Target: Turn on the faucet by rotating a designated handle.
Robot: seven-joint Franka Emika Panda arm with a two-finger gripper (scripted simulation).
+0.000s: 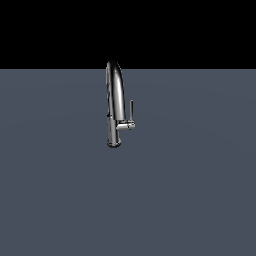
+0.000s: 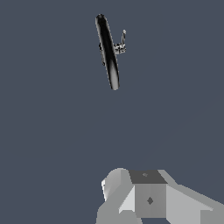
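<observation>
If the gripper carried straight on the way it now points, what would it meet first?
Probably only the bare grey floor: the faucet and its handle lie well off from the gripper body. The fingertips are not visible, so the line is uncertain.

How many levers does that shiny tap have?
1. The handle, a thin rod, stands upright on a short stub on the faucet, on the exterior view's right of it. Nothing shows on the other side, though the spout could hide something there.

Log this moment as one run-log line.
phase: approach | faucet: upright on grey surface | handle: upright, on exterior view's right, untouched | gripper: away from faucet, state unclear | arm: absent from exterior view
</observation>
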